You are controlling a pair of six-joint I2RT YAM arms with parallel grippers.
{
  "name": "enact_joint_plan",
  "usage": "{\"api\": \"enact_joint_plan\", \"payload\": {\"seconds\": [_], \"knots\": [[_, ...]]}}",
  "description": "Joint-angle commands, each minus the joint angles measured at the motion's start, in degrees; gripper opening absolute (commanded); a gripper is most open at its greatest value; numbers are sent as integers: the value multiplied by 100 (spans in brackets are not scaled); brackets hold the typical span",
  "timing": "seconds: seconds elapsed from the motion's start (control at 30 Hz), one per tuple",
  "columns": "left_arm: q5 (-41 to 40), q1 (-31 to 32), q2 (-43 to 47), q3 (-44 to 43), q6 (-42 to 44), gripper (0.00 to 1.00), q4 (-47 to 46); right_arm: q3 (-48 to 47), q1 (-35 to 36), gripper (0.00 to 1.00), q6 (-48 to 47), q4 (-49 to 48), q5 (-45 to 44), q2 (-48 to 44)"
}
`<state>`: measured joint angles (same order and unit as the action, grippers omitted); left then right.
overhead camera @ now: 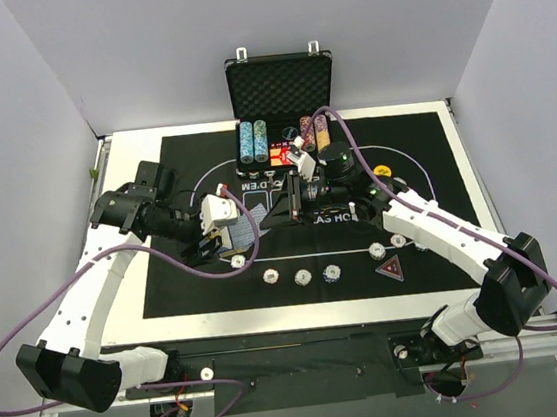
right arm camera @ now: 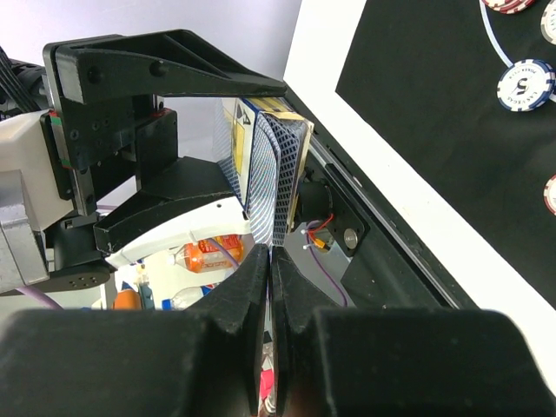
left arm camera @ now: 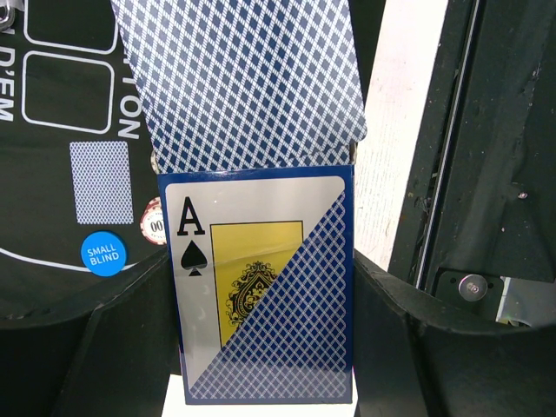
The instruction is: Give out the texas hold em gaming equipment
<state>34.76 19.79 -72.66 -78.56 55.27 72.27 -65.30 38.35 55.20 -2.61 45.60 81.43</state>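
Observation:
My left gripper (overhead camera: 226,221) is shut on the card deck (left arm camera: 261,287), a blue-patterned box with an ace of spades on it, held above the mat's left half. My right gripper (right arm camera: 269,254) is shut on one blue-backed card (right arm camera: 276,169), which sticks out of the deck's top (left arm camera: 239,78). The two grippers meet over the mat's middle (overhead camera: 260,219). Another card (left arm camera: 98,181) lies face down on the mat by a blue SMALL BLIND disc (left arm camera: 103,254). Several striped chips (overhead camera: 303,277) lie in a row along the near side. A black-red triangular marker (overhead camera: 391,269) and a yellow disc (overhead camera: 383,169) lie at right.
The open black case (overhead camera: 279,78) with chip columns stands at the back centre. The black printed mat (overhead camera: 166,282) covers the white table (overhead camera: 141,330). The right arm stretches over the mat's right half. More chips (right arm camera: 525,84) show in the right wrist view.

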Motion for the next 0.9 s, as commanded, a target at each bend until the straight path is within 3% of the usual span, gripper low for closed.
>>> {"api": "enact_joint_plan", "payload": {"seconds": [0.0,0.2,0.4,0.87], "knots": [[206,25,217,-27,55,2,-187,17,41,0,-149,-38,36,-153],[206,25,261,-10,2,1,-248,289,41,5,-325,129,-16,-197],[233,25,270,-1,-16,1,-284,360,41,17,-396,173,-43,-285],[233,25,279,43,-77,1,-328,544,32,19,-352,165,-60,-610]]}}
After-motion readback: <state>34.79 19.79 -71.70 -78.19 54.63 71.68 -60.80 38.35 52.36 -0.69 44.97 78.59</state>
